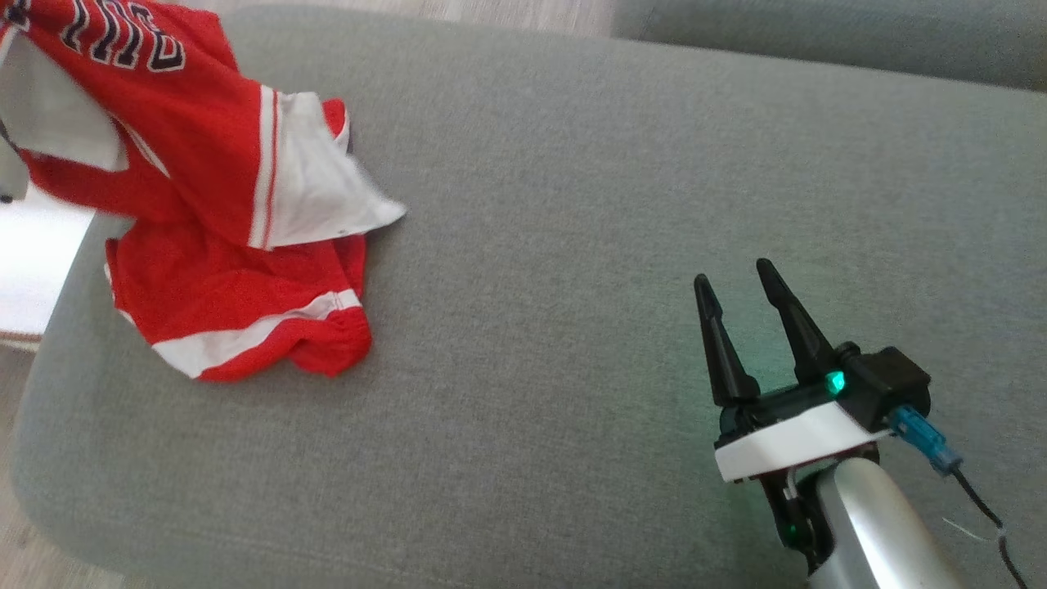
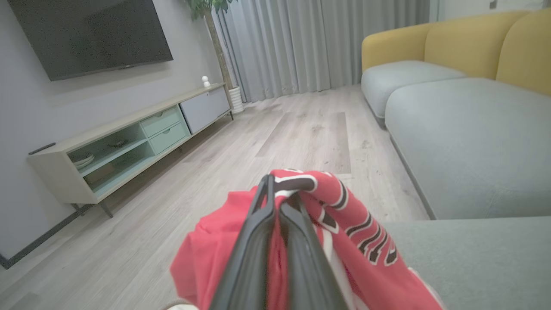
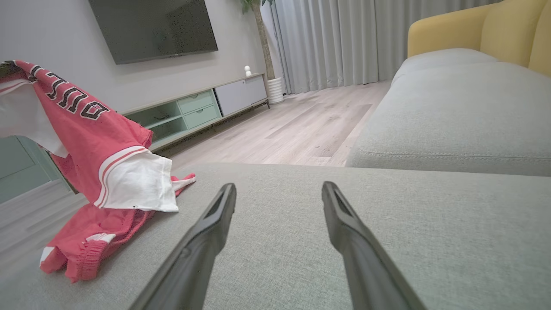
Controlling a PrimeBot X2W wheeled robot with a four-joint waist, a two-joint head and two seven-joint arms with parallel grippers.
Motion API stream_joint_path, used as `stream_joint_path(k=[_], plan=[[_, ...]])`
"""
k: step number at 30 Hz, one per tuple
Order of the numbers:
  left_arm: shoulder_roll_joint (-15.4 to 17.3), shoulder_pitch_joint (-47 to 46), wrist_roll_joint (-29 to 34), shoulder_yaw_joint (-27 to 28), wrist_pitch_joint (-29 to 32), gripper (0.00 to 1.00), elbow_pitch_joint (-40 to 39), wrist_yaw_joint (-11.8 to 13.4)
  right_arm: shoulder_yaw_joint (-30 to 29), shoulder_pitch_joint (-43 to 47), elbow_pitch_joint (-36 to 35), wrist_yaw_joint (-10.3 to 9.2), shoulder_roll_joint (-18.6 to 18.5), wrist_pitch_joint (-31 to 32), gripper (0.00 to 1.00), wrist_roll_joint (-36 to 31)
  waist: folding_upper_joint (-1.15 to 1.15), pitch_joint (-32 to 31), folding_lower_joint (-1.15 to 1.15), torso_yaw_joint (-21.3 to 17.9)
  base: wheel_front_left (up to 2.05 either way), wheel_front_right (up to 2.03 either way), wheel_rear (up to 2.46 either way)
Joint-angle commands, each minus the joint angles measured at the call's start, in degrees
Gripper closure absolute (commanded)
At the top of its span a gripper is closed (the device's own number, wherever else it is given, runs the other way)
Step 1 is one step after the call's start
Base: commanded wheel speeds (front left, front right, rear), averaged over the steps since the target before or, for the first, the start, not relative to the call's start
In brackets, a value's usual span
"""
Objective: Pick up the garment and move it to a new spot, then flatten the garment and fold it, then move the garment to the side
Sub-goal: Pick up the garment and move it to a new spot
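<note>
The garment [image 1: 204, 164] is red with white trim and dark lettering. Its upper part hangs lifted at the far left, while its lower part still rests crumpled on the grey cushion [image 1: 572, 204]. In the left wrist view my left gripper [image 2: 275, 185] is shut on a bunched fold of the garment [image 2: 344, 202]. My right gripper [image 1: 734, 274] stands open and empty over the cushion at the lower right, well apart from the cloth. The right wrist view shows the right gripper [image 3: 279, 186] with its fingers spread, and the garment [image 3: 99, 142] hanging to its left.
The cushion's left edge [image 1: 57, 327] drops to a wood floor [image 2: 301, 129]. A low TV cabinet [image 2: 129, 137] stands along the wall under a dark screen [image 2: 90, 34]. A yellow-backed sofa [image 2: 452, 43] with grey seats lies beyond the cushion.
</note>
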Motion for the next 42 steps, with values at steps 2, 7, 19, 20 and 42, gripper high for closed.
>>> stream_joint_path(k=[2, 7, 19, 20, 42], plan=[[2.4, -2.9, -1.0, 2.5, -0.3, 1.0, -2.9, 0.2, 1.0, 0.6, -1.8, 0.44, 0.1, -0.6, 0.0, 1.3, 0.0, -2.4, 0.01, -1.5, 0.0, 0.0, 0.0], [1.2, -2.8, -1.9, 2.7, -1.3, 1.0, -9.1, 0.3, 1.6, 1.3, -1.9, 0.44, 0.1, -0.6, 0.0, 3.3, 0.0, -4.5, 0.01, -4.0, 0.0, 0.0, 0.0], [-4.8, 0.9, -3.6, 0.7, 0.3, 1.0, -29.3, 4.3, 2.3, 0.1, -2.8, 0.44, 0.1, -0.6, 0.0, 4.8, 0.0, -6.8, 0.01, -14.3, 0.0, 0.0, 0.0], [-5.6, 1.2, -4.0, 0.7, 0.2, 1.0, -30.3, 4.9, 2.4, 0.0, -2.8, 0.44, 0.1, -0.6, 0.0, 4.9, 0.0, -7.0, 0.01, -15.4, 0.0, 0.0, 0.0], [-16.1, 2.8, -5.9, -3.9, -0.7, 1.0, -34.2, 5.4, 5.3, -3.0, -5.7, 0.44, 0.1, -0.6, 0.0, 8.6, 0.0, -2.5, 0.01, -34.8, 0.0, 0.0, 0.0]])
